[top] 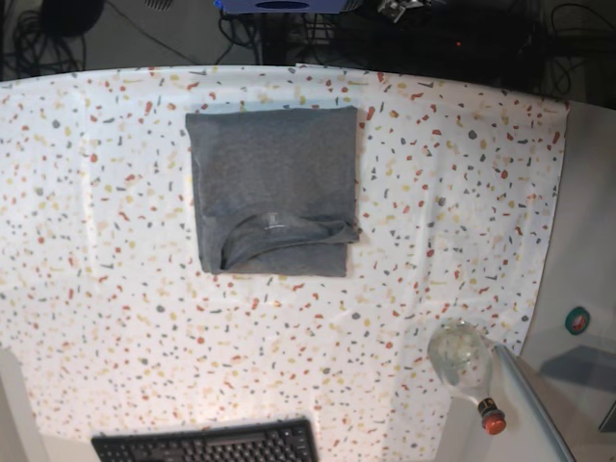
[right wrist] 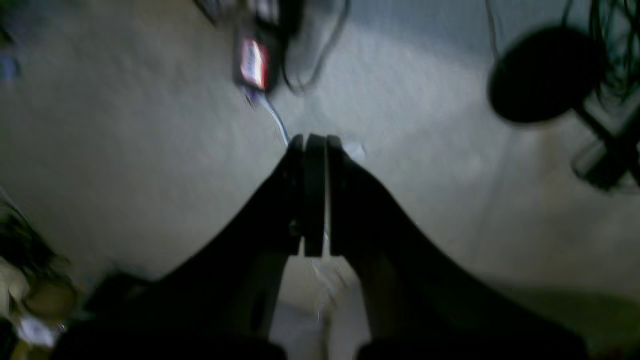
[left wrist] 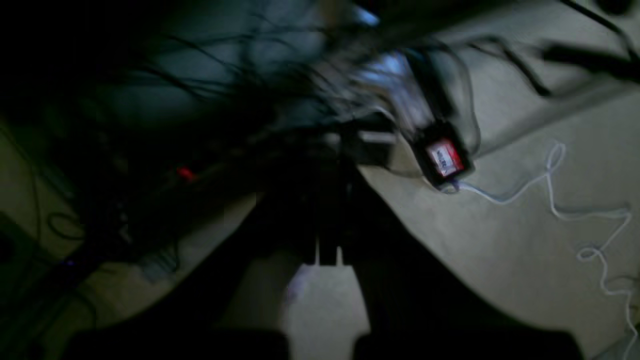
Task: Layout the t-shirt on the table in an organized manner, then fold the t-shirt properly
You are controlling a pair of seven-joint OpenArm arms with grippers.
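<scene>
- From the base view I see the t-shirt [top: 272,188] folded into a compact, near-square packet on the far middle of the worktop [top: 452,173], neckline label facing up, a curved fold ridge near its lower edge.
- Packet edges look mostly straight; the lower right corner bulges a bit, so the fold is tidy but not crisp.
- No arm shows in the base view; both are clear of the cloth.
- Left pincer [left wrist: 327,255]: dark and blurred in its wrist view, fingers pressed together with nothing between them. It looks out over a pale floor with cables and a small black box with a red-white label [left wrist: 444,157], not at the worktop.
- Right pincer [right wrist: 315,195]: fingers closed against each other, empty, also aimed at floor and cables; a dark round object [right wrist: 545,75] sits off to the side.
- Step in hand, as I judge it: folding looks done, arms parked away from the shirt. Task is at or very near its end.
- Next move, if any: only a light touch-up on that bulging corner, which would mean bringing one arm back over the packet and opening its pincer first. Otherwise just hold.
- Near edge also has a keyboard [top: 207,445] and a clear bottle with a red cap [top: 467,361], well apart from the shirt.
</scene>
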